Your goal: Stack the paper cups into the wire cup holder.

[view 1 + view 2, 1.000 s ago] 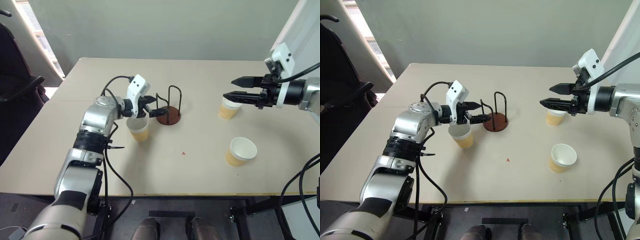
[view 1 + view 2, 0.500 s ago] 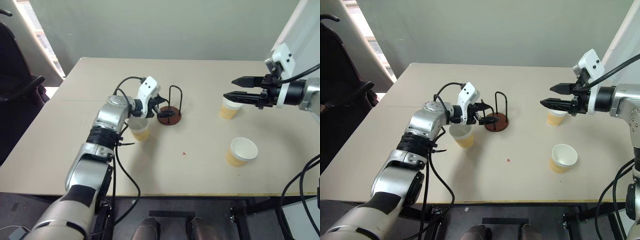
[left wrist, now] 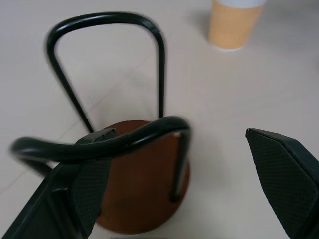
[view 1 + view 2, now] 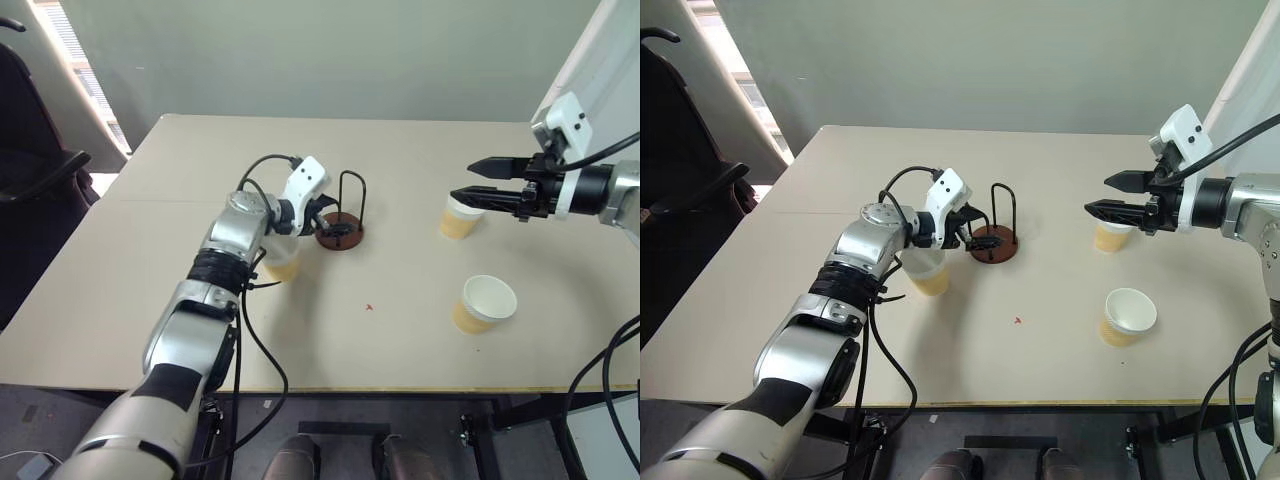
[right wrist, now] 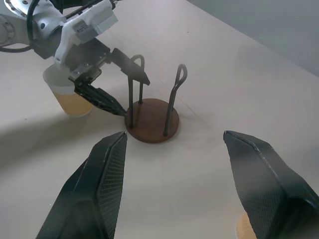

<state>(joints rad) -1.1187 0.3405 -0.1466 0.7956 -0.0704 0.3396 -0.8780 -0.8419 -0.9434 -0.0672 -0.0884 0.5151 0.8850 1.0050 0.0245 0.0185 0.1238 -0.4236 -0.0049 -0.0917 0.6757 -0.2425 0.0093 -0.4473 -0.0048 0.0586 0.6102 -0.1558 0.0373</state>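
The left gripper (image 4: 333, 218) reaches frame centre, fingers spread wide around a loop of the wire cup holder (image 4: 340, 226); the right gripper (image 4: 468, 181), also spread, hovers upper right; three paper cups (image 4: 483, 303) stand on the table (image 4: 150, 300).

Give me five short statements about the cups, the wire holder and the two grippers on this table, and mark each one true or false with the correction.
1. The wire cup holder has no cup in it. True.
2. Three paper cups stand on the table, all outside the holder. True: one by the left forearm, one under the right gripper, one nearer the front edge.
3. The left gripper holds a cup. False: its fingers are open at the holder's near wire loop, with one finger inside the loop.
4. The right gripper is shut on a cup. False: it is open and hovers above the table.
5. The holder lies on its side. False: it stands upright on its disc base.
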